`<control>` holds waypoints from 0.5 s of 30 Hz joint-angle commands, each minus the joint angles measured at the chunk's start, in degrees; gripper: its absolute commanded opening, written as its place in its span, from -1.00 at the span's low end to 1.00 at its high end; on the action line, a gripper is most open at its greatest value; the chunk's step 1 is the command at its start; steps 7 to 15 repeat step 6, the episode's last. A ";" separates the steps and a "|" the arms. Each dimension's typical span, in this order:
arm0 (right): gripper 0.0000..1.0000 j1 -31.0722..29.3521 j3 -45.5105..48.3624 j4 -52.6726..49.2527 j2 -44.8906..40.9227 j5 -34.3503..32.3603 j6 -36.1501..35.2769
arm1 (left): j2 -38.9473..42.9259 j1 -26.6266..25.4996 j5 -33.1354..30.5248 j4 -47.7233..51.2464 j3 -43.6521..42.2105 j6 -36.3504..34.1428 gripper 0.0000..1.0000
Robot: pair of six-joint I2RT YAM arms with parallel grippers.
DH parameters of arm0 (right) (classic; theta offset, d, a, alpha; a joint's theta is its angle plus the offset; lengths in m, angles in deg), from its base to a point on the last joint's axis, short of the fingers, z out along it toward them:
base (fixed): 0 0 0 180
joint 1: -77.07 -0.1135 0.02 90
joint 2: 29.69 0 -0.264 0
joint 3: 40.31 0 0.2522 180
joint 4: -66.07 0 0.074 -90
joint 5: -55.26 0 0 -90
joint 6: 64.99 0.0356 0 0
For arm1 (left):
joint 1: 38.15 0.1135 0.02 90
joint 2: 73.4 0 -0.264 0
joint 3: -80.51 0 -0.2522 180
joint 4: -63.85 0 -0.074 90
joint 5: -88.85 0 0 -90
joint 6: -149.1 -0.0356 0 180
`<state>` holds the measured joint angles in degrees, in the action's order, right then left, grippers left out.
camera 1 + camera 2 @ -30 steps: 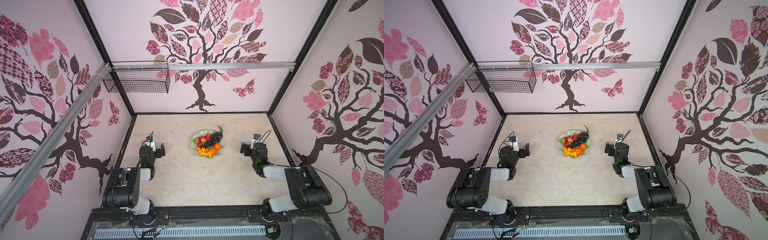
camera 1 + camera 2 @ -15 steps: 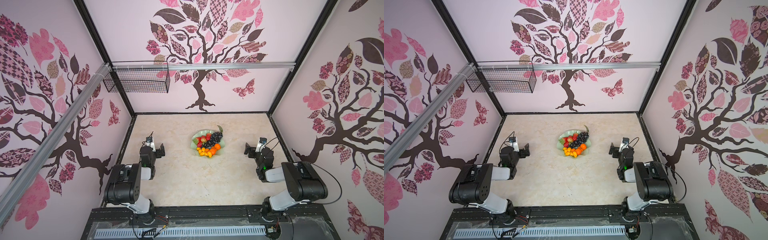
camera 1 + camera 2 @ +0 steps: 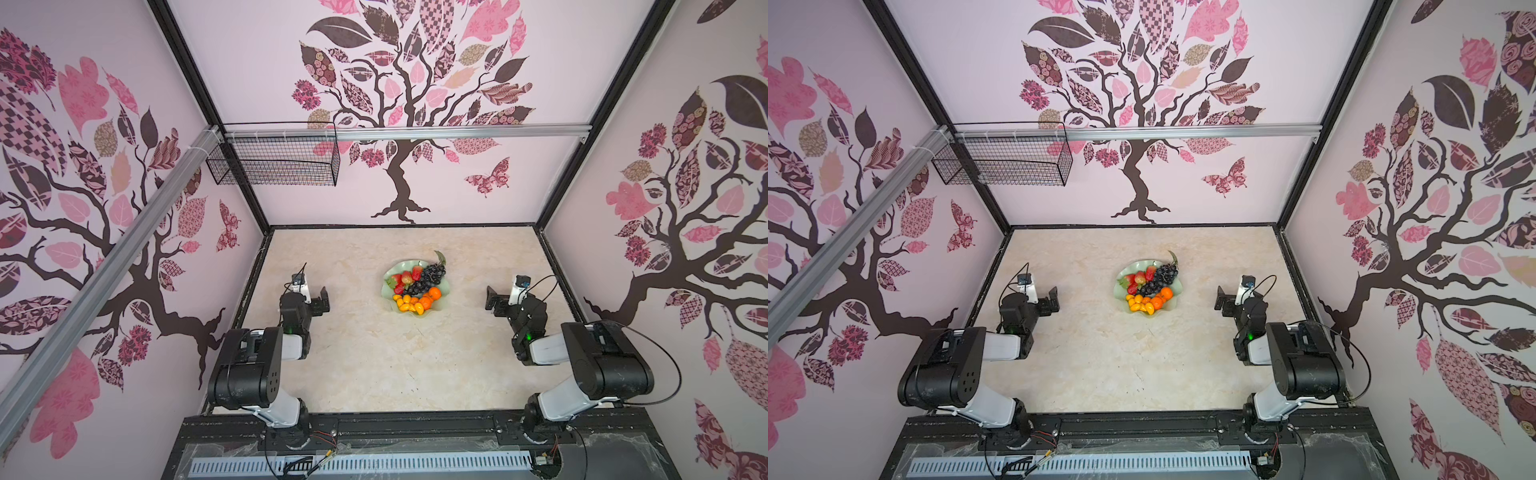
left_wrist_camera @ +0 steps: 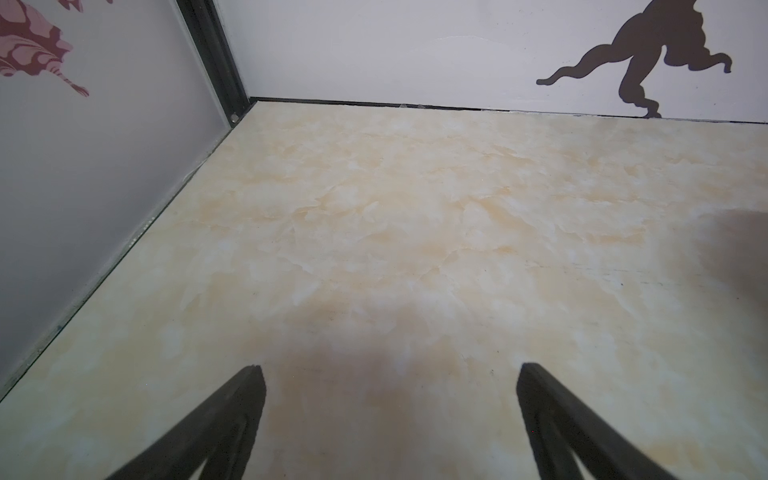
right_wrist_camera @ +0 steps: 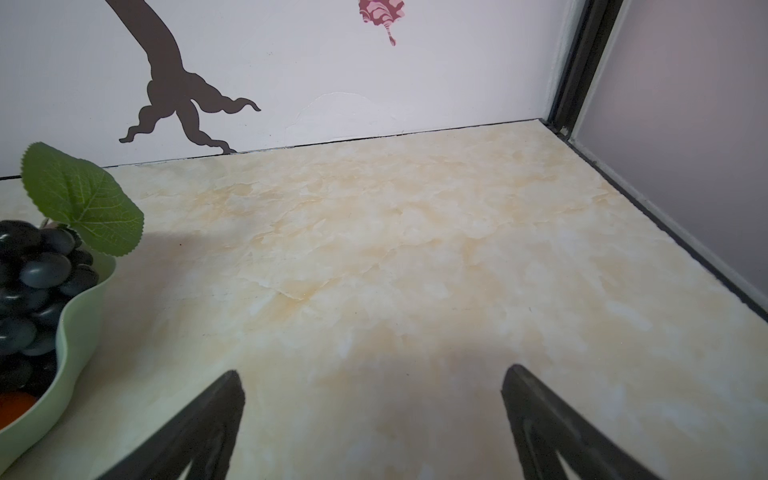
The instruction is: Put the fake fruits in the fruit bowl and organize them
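The fruit bowl (image 3: 390, 275) (image 3: 1122, 277), pale green with a wavy rim, stands mid-table in both top views. It holds the fake fruits: red strawberries (image 3: 405, 279), a dark grape bunch (image 3: 431, 275) with a leaf, orange tangerines (image 3: 430, 296) and yellow kumquats (image 3: 405, 306). My left gripper (image 3: 321, 298) (image 4: 390, 374) is open and empty over bare table, well left of the bowl. My right gripper (image 3: 494, 299) (image 5: 372, 376) is open and empty to the bowl's right. The right wrist view shows the bowl's rim (image 5: 79, 316), the grapes (image 5: 33, 282) and the leaf (image 5: 83, 199).
A black wire basket (image 3: 274, 164) hangs from the rail high at the back left. Walls with dark frame edges close in the table on three sides. Both arms sit folded near the front corners.
The right gripper has turned slightly, almost in place, and settled. The left arm has hardly moved. Both grippers stay open.
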<state>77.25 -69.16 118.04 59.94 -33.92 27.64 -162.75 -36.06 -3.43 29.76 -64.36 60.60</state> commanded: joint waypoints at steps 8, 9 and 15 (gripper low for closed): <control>0.99 -0.01 -1.09 0.92 -0.15 0.45 0.00 | 0.04 -0.04 0.00 0.02 1.53 0.19 0.97; 0.99 -0.01 -1.09 0.92 -0.15 0.45 0.00 | 0.04 -0.04 0.00 0.02 1.53 0.19 0.97; 0.99 -0.01 -1.09 0.92 -0.15 0.45 0.00 | 0.04 -0.04 0.00 0.02 1.53 0.19 0.97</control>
